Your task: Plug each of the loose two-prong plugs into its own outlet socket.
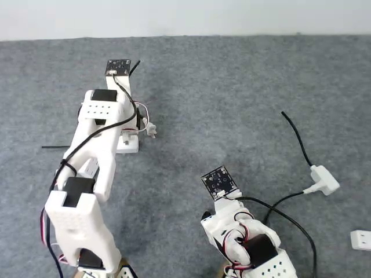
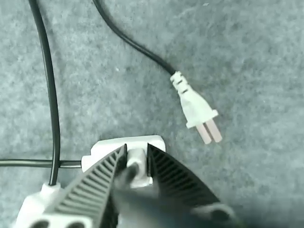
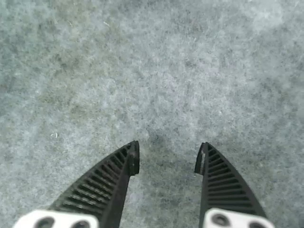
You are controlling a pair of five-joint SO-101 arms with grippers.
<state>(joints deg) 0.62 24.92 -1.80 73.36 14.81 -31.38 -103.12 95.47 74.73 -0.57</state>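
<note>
My left gripper [image 2: 136, 148] is shut on a white plug [image 2: 136, 165] that stands upright on a white outlet socket [image 2: 107, 148]. From the high view this socket [image 1: 127, 145] lies under the left arm's tip. A loose white two-prong plug [image 2: 197, 109] lies flat on the carpet just beyond the socket, prongs pointing past it, with its black cord running away. In the high view that loose plug [image 1: 151, 130] sits right of the socket. Over bare carpet my right gripper [image 3: 168, 159] is open with nothing between its fingers. The right arm [image 1: 243, 243] is at the bottom centre.
Grey carpet covers the table. At the right lies a white socket block [image 1: 324, 178] with black cords [image 1: 297, 136] leading from it. Another white socket block [image 1: 360, 238] sits at the right edge. A second black cord [image 2: 50, 95] runs beside my left gripper.
</note>
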